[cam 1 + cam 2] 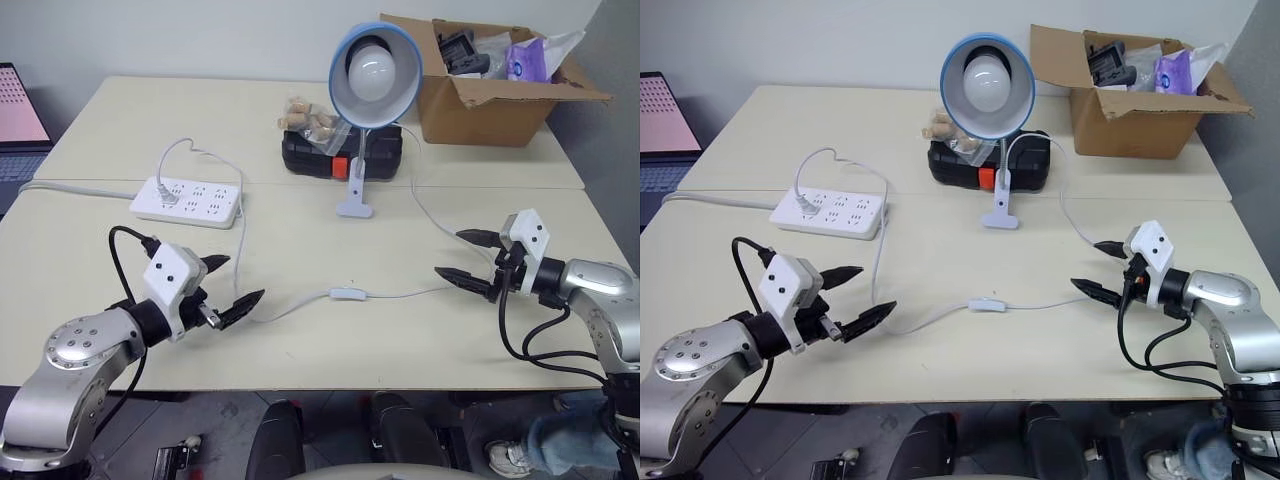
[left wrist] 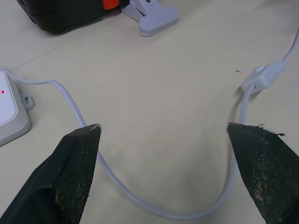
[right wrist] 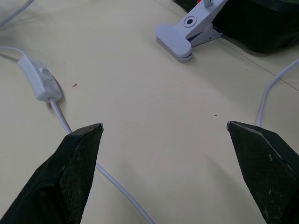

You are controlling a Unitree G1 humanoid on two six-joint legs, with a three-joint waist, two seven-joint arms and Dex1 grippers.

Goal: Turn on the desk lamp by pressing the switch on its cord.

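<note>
Pale table (image 1: 300,230) spread beneath both arms. Well beyond the right gripper (image 1: 472,258), at the far edge, open cardboard box (image 1: 480,100) with clutter inside. Farther out from both hands and between them, the desk lamp (image 1: 366,75): blue shade tilted up and facing back toward the robot, unlit globe bulb showing, thin neck dropping to a small white base (image 1: 355,205) beside a black case (image 1: 340,152). Ahead of the left gripper (image 1: 224,285), white power strip (image 1: 188,200) lying flat, long axis across the table. The cord (image 1: 290,310) looped on the tabletop from near the left fingertips (image 2: 77,154) across toward the right hand, then curved away up toward the lamp. The switch (image 1: 347,294) flat on the table roughly midway between the two grippers, apart from both, long axis running side to side, one end toward each hand. Left gripper spread wide, nothing held, tips aimed inward toward the switch. Right gripper likewise spread wide and empty, tips aimed inward above the table, cord passing beneath.
</note>
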